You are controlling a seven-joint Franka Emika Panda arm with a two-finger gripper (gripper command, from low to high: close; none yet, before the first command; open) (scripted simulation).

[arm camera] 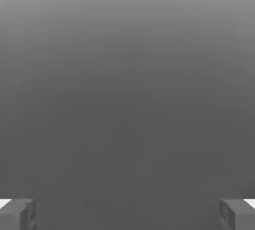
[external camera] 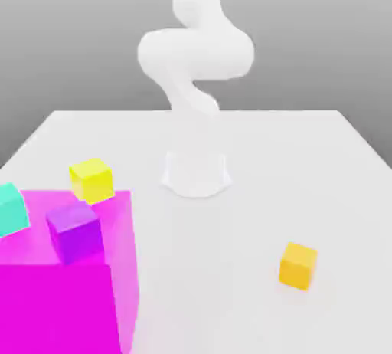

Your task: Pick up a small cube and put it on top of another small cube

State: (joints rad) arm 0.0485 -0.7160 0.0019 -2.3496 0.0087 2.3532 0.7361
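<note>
Wide apart stand the jaws of the gripper (arm camera: 127,215), with nothing between them. The orange cube (external camera: 298,266) sits alone on the table (external camera: 230,268), toward the exterior view's right, turned at an angle; fingers that come down out of line with its faces could land on an edge and spin or push it. Bare tabletop surrounds it, so the approach there looks roomy, and the table's far edge (external camera: 253,112) is well away.

The lemon-yellow cube (external camera: 92,181) is the harder end of the job. It appears to rest on the big magenta block (external camera: 69,306), near that block's back corner, so a sideways nudge or an off-centre release could send it, or both cubes, over the side. The purple cube (external camera: 75,231) lies near it and the teal cube (external camera: 11,210) farther along; a low, wide-open hand might clip either. Carrying too low risks striking the block's wall, so crossing high seems wise.
</note>
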